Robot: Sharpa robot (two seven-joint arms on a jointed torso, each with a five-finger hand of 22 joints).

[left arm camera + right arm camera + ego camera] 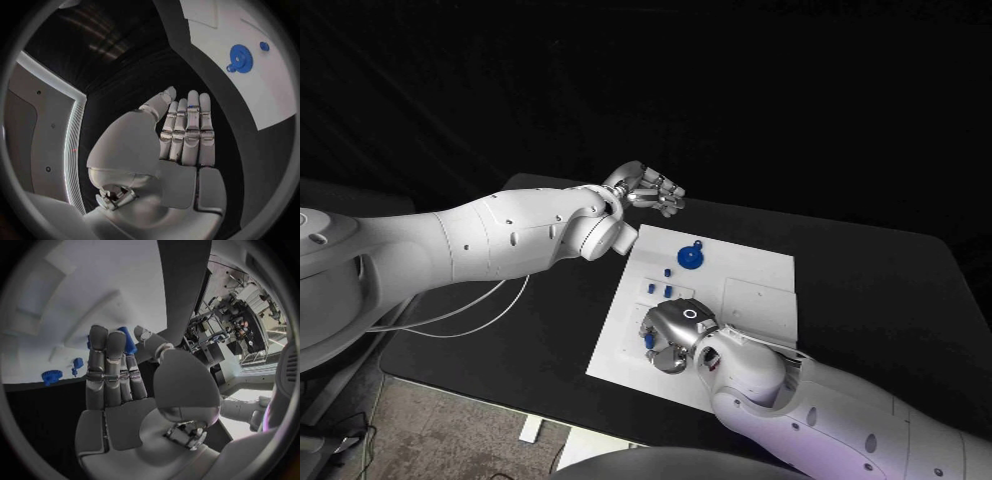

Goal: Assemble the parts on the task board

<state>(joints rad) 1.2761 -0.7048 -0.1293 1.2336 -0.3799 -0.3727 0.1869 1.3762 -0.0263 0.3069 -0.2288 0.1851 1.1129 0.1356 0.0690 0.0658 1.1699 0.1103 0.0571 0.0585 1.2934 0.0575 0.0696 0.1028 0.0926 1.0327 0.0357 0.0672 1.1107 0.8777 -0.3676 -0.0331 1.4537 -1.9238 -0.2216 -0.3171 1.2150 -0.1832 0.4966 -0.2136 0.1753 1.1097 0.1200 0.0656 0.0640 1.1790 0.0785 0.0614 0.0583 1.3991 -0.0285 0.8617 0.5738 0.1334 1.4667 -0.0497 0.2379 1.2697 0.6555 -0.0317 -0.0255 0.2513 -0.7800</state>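
Observation:
The white task board [733, 300] lies in the middle of the black table. A blue gear [691, 257] sits on its far part with a small blue knob [697, 241] just beyond; the left wrist view shows the same gear [239, 57] and knob [264, 46]. Several small blue parts [651, 288] stand near the board's left edge. My right hand [672, 335] hovers over the board's near left corner, its straight fingers [106, 360] lying against a blue part [128, 340] beside the thumb; whether it grips that part is hidden. My left hand [646, 190] hovers beyond the board's far left corner, flat and holding nothing.
Black table [877, 290] surrounds the board. A raised white square plate [762, 295] lies on the board's right half. My left forearm [516, 235] crosses the table's left edge. A cable [473, 305] hangs below it.

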